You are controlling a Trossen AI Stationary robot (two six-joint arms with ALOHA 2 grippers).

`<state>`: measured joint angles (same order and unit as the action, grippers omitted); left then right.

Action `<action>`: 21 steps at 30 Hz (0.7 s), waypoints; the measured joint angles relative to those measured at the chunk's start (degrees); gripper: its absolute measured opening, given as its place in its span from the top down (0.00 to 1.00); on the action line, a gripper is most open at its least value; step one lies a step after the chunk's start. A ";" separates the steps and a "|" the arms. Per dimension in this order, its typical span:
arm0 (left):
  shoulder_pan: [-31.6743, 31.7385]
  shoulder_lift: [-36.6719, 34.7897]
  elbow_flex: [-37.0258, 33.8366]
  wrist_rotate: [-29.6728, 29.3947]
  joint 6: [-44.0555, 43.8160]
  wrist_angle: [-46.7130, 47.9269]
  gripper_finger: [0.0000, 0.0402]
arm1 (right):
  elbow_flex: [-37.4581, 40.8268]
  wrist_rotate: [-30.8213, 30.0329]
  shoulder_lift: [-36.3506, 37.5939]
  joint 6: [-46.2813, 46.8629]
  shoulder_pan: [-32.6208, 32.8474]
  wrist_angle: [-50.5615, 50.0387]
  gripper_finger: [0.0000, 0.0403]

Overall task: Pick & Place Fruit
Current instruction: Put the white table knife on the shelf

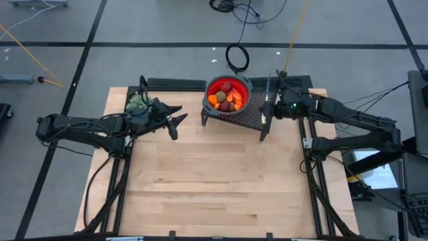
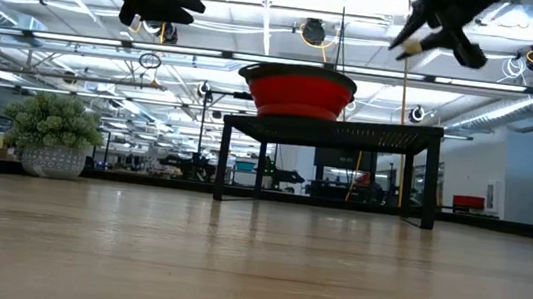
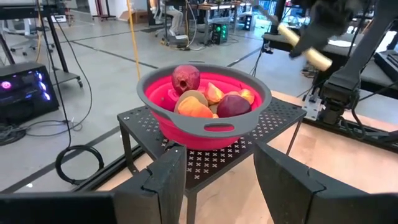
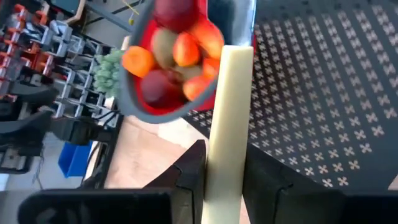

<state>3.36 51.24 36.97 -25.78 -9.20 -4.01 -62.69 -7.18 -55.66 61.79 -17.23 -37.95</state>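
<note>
A red bowl [image 1: 227,94] with a grey rim stands on a small black perforated rack [image 1: 249,118] at the far side of the wooden worktop [image 1: 214,181]. The fruit [image 1: 227,98] is piled inside the bowl: in the left wrist view a dark red ball [image 3: 185,78] sits on top, a second dark red ball [image 3: 234,105] lies toward the near rim, and orange pieces [image 3: 198,109] fill the space between them. A brownish-green oval [image 4: 163,47] shows among them in the right wrist view.

The right gripper [image 1: 269,100] hangs above the rack, just right of the bowl, clenched on the pale yellow handle of a knife [image 4: 226,134]; the handle runs up between its 2 dark fingers [image 4: 189,174].

The left gripper [image 1: 175,118] hovers above the worktop to the left of the rack, apart from it, its jaws spread and nothing between them; it faces the bowl.

A bushy green plant [image 2: 51,125] in a pale pot sits at the far left edge of the worktop, close behind the left gripper in the high view.
</note>
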 joint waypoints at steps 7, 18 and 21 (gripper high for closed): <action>0.00 0.00 0.02 -0.07 0.57 0.00 0.53 | -13.89 0.78 -6.65 -1.39 0.07 -13.03 0.82; 0.62 0.00 0.02 -0.11 1.69 -0.02 0.53 | -25.18 3.86 -19.04 4.52 -0.08 -29.09 0.82; 1.22 0.00 0.04 -0.11 1.71 -0.03 0.53 | -25.18 5.99 -21.43 6.47 -1.03 -32.64 0.82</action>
<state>4.58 51.24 37.01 -25.89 -7.49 -4.04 -87.88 -1.19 -77.09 68.27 -18.26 -70.59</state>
